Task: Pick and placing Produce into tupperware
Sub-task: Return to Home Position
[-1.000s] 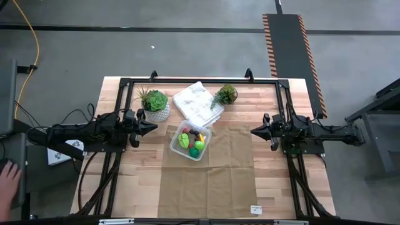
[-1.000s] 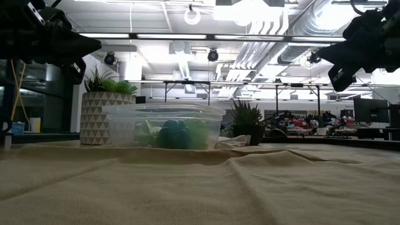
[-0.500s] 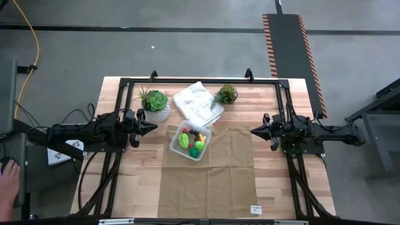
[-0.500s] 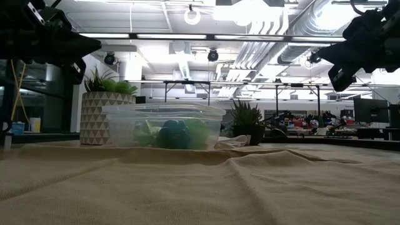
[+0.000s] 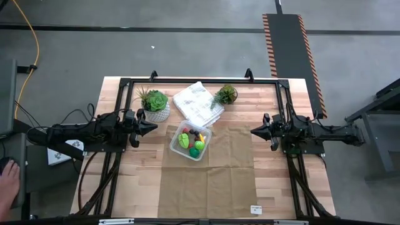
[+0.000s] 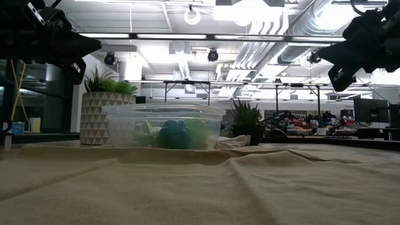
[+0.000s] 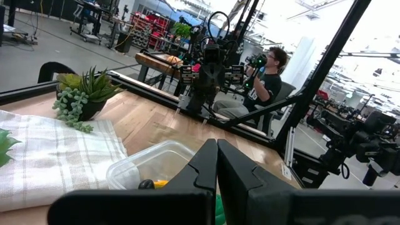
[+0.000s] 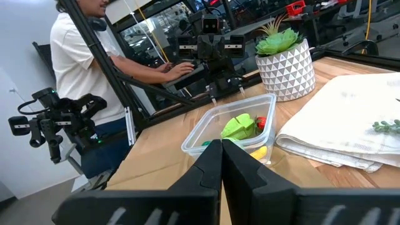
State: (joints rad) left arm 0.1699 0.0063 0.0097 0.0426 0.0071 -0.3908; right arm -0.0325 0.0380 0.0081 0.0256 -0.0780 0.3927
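The tupperware [image 5: 190, 140] sits mid-tabletop [image 5: 269, 187] with the produce [image 5: 194, 144] inside it, between the two arms. The left gripper [image 5: 153, 127] is nearer, with the tub just ahead of its tip. The right gripper [image 5: 254, 131] faces it from farther off. Both are pinched closed and empty. Nothing has moved since the earlier frames.

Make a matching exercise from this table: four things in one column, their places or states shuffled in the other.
1. tupperware
2. white towel
3. left end effector
4. right end effector

A. between the big plant and the small plant
B. shut, beside the big plant
C. on the tan cloth, holding produce
D. shut, nearer the small plant

Pairs: 1-C, 2-A, 3-B, 4-D
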